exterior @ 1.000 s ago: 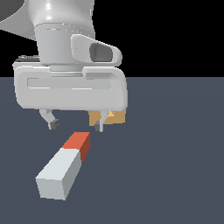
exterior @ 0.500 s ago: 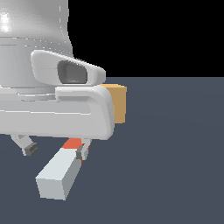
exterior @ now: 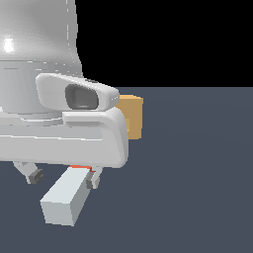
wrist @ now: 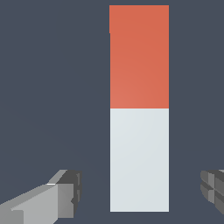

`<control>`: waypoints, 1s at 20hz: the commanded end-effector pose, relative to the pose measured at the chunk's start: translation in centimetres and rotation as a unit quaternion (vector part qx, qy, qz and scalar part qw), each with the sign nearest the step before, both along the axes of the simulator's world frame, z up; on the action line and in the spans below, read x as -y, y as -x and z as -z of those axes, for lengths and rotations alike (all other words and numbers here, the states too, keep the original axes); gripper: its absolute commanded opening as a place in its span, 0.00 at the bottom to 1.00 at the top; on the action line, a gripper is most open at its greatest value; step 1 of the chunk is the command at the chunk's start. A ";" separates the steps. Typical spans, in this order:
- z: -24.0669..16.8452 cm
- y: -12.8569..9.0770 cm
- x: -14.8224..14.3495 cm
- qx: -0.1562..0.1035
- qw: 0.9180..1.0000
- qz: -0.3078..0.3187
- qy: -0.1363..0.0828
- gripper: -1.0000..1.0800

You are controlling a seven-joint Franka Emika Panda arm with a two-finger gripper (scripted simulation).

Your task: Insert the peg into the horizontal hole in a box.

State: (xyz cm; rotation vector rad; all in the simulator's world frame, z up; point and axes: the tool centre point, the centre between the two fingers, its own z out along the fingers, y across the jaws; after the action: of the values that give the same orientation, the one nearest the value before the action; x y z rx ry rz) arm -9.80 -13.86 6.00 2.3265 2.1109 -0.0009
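Lower than half a second ago: hand [exterior: 63, 176] now down over the peg [exterior: 65, 197], hiding nearly all of the red end, where more orange showed before. More of the box [exterior: 132, 117] now clear past the arm body than in the earlier frame. Peg itself unmoved on the table [exterior: 197, 173].

No brand, label or writing readable anywhere.

Peg: long square bar, lying flat on the table, pale grey-white along one half [wrist: 139, 159] and red-orange along the other [wrist: 139, 57], sharp line between the two colours. Only a thin orange strip visible in the exterior view, just under the hand's body; the grey end projects out from below the hand toward the camera.

Hand spread wide, holding nothing. Fingers [wrist: 48, 199] on either side of the peg's grey half, each apart from it with bare table between; in the wrist view the peg sits between the fingertips, nearer one than the other. One finger [exterior: 94, 178] close beside the peg's flank in the exterior view, contact not discernible there.

Box: tan-orange block beyond the hand, well apart from the peg, partly hidden behind the arm. Hole not visible.
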 end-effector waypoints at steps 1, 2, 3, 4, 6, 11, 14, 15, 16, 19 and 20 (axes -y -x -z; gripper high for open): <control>1.1 0.1 0.0 0.000 1.000 0.000 0.000 0.96; 1.6 0.1 0.0 0.000 1.000 0.000 0.000 0.96; 2.1 0.1 0.0 0.000 1.000 0.000 0.000 0.96; 2.5 0.1 0.0 0.000 1.000 0.000 0.000 0.96; 3.2 0.1 0.1 0.000 1.000 0.000 0.000 0.96; 3.8 0.0 0.1 0.000 1.000 0.000 0.000 0.96; 3.8 0.0 0.1 0.000 1.000 0.000 0.000 0.00; 3.8 0.0 0.1 0.000 1.000 0.000 0.000 0.00; 3.8 0.0 0.1 0.000 1.000 0.000 0.000 0.00; 3.8 0.0 0.1 0.000 1.000 0.000 0.000 0.00; 3.8 0.0 0.1 0.000 1.000 0.000 0.000 0.00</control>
State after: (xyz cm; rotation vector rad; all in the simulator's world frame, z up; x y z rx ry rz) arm -9.79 -13.97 2.22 2.3262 2.1108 0.0004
